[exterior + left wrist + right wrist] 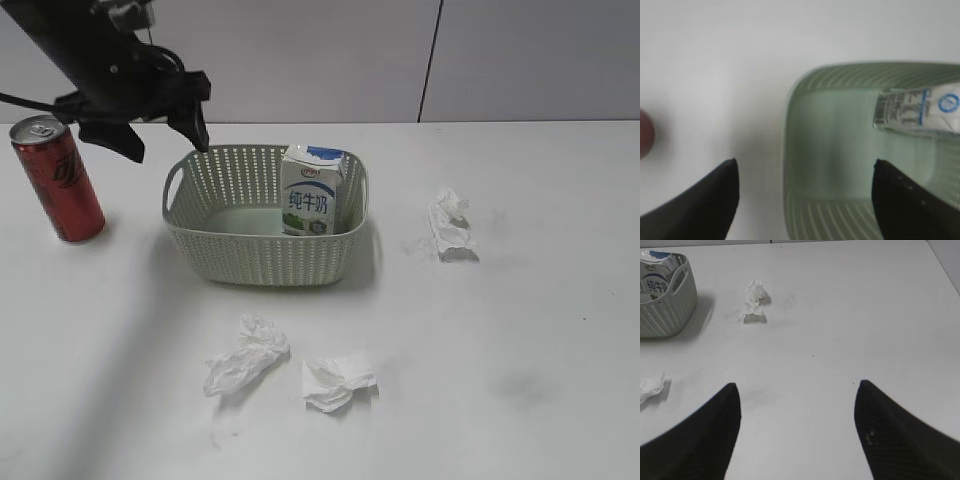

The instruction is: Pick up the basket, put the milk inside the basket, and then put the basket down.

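Note:
The sage-green basket (262,257) stands on the white table, left of centre. The milk carton (311,190) stands upright inside it, against the right end. My left gripper (170,138) is open and empty, hovering just above the basket's left rim. In the left wrist view the jaws (805,165) straddle that rim of the basket (790,150), with the milk (920,110) at the right. My right gripper (797,390) is open and empty over bare table, out of the exterior view. The basket (662,310) and milk (655,277) show at the right wrist view's upper left.
A red soda can (58,180) stands left of the basket. Crumpled white tissues lie in front of the basket (245,355) (338,380) and to its right (450,228). A grey wall runs along the table's far edge.

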Tool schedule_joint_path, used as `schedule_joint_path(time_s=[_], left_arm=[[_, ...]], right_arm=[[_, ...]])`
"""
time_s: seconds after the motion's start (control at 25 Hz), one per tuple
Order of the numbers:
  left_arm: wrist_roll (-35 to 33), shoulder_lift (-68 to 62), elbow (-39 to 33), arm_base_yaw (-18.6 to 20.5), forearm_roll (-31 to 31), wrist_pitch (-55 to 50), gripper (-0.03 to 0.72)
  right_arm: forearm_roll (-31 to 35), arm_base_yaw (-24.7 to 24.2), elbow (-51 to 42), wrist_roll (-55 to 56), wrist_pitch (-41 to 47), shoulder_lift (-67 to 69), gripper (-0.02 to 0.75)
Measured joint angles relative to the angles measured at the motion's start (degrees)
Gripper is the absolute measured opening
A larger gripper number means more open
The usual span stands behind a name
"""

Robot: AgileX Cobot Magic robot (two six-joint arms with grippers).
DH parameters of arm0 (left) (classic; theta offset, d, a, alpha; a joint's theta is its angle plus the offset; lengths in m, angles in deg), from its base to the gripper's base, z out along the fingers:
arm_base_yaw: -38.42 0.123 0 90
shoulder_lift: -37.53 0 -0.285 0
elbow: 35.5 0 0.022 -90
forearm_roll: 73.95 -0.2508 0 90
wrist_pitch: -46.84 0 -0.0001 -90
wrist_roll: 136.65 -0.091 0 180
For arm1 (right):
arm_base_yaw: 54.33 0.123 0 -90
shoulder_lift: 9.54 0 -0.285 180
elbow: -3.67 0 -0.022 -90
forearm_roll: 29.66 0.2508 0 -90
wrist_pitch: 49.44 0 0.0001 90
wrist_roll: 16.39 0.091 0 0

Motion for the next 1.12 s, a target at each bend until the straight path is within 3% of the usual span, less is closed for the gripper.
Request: schedule_joint_path(time_s=[0.12, 0.32, 0.84, 1.12], left_arm=[[-3.9, 7.7, 0.0, 0.0, -0.2, -10.5, 0.617], [-6.3, 16.1, -3.1, 0.0, -2.9, -16.8, 0.599], [-6.5, 57.7, -42.8, 0.0, -6.0, -9.8, 0.589], [-6.6, 80.6, -56.6, 0.0, -6.1, -10.0, 0.589]], right_arm=[[0.0, 0.0, 0.0, 0.0, 0.0, 0.0, 0.540], [0.0, 0.0, 0.0, 0.0, 0.0, 0.0, 0.540], [0.0, 0.0, 0.0, 0.0, 0.0, 0.0, 0.539], [0.0, 0.0, 0.0, 0.0, 0.0, 0.0, 0.539]])
